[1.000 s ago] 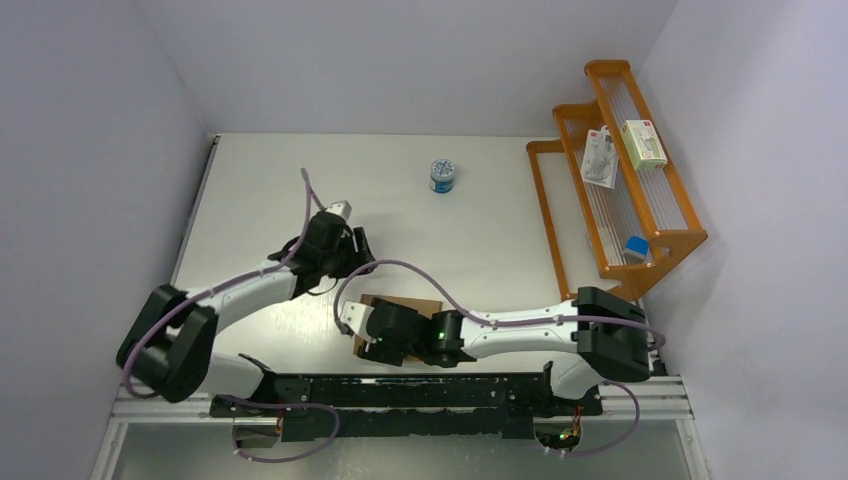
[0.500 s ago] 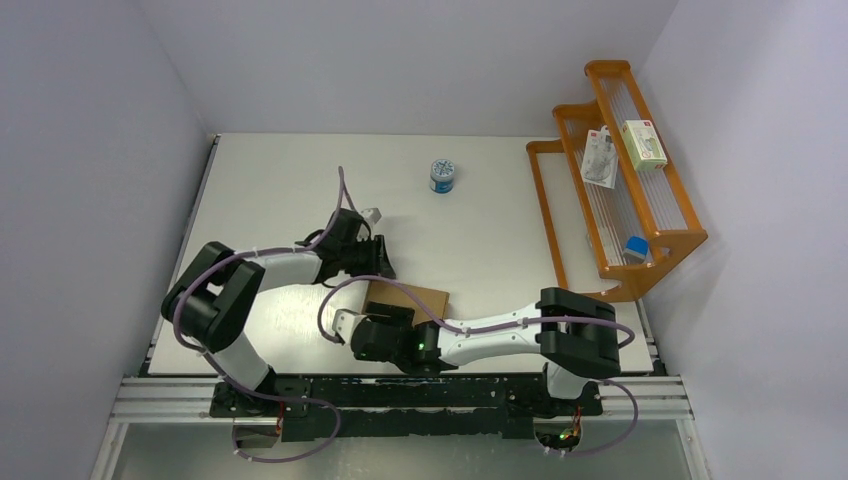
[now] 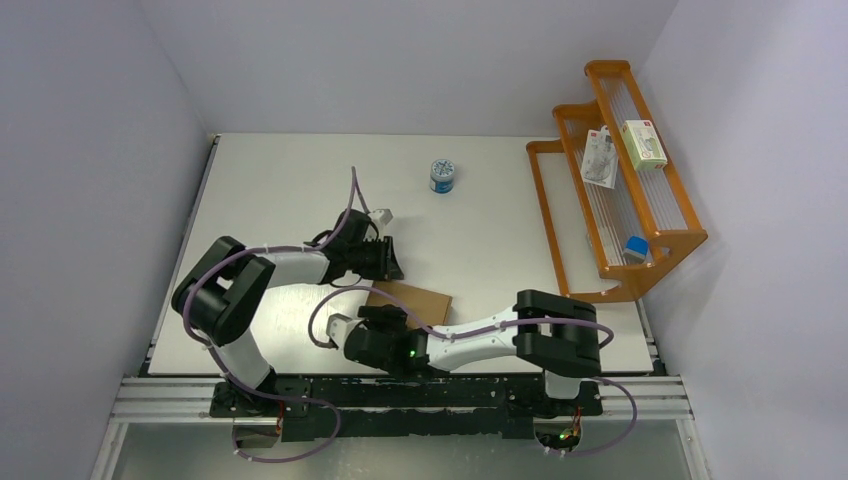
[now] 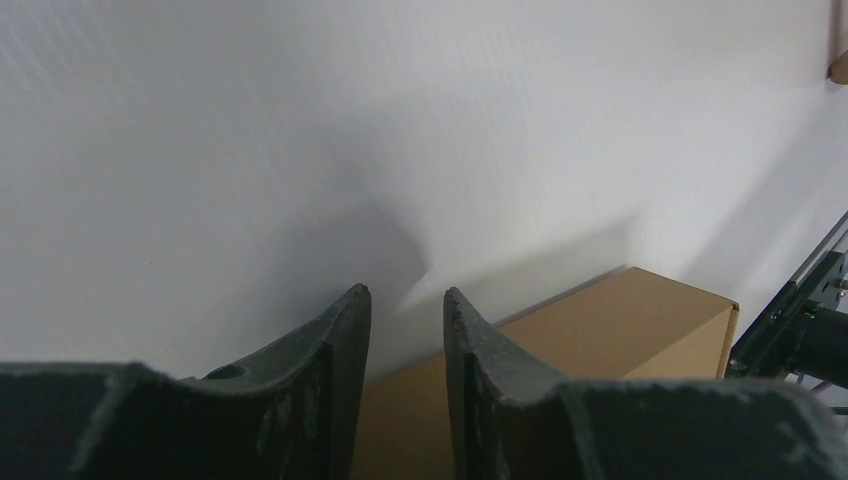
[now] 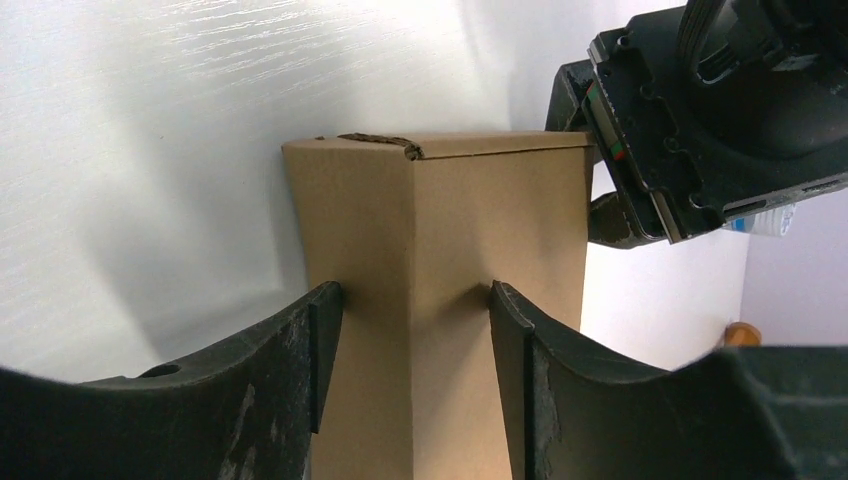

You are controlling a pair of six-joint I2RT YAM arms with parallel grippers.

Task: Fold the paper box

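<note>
The paper box [image 3: 418,300] is a plain brown oblong carton lying on the white table near the front. My right gripper [image 3: 378,320] is at its near-left end. In the right wrist view the box [image 5: 470,200] fills the gap of that gripper [image 5: 415,290], and both fingertips touch it, one on each face beside a fold edge. My left gripper [image 3: 392,268] hangs just beyond the box's far-left corner. Its jaws [image 4: 405,292] stand a narrow gap apart with nothing between them, and the box [image 4: 620,330] lies below and to their right.
A blue-and-white round tin [image 3: 442,176] stands at the back middle. An orange wire rack [image 3: 560,215] on the right holds small white packages [image 3: 645,143] and a blue item [image 3: 634,247]. The black rail [image 3: 400,392] runs along the near edge. My left wrist [image 5: 700,120] looms close behind the box.
My left arm swung right toward the box and its jaws narrowed. My right gripper slid back along the box to its near-left end and closed a little. The box turned slightly.
</note>
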